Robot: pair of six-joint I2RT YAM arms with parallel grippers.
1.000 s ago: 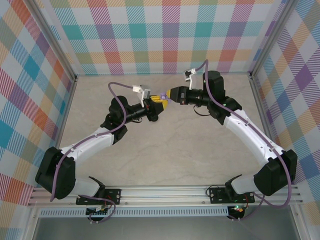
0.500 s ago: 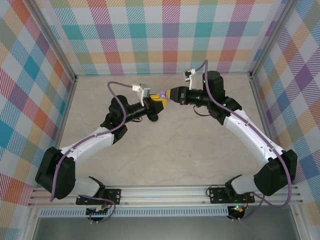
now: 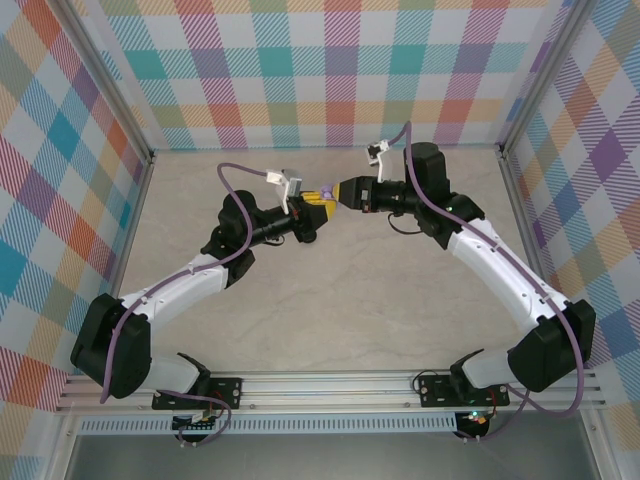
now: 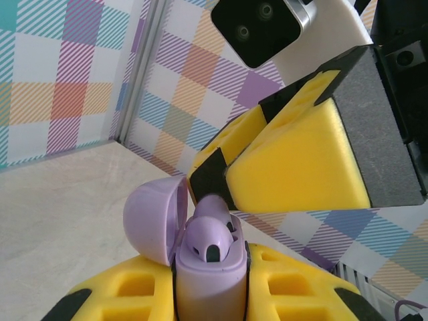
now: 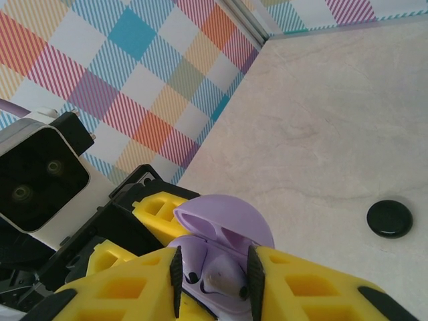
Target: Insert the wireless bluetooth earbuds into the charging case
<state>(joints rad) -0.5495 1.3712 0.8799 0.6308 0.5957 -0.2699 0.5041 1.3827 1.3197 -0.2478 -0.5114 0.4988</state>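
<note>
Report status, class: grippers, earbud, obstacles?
Left gripper shut on open lilac case. Right gripper straddling lilac earbud in case; grip unclear. Black disc lies aside.

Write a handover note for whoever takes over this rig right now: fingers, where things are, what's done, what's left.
Left gripper: fingers shut on the lilac charging case, lid open.
Right gripper: fingers either side of a lilac earbud in the case; grip unclear.
Done: that earbud sits in its slot.
Left: probably back the right gripper off and seat a second earbud, if one is missing.
</note>
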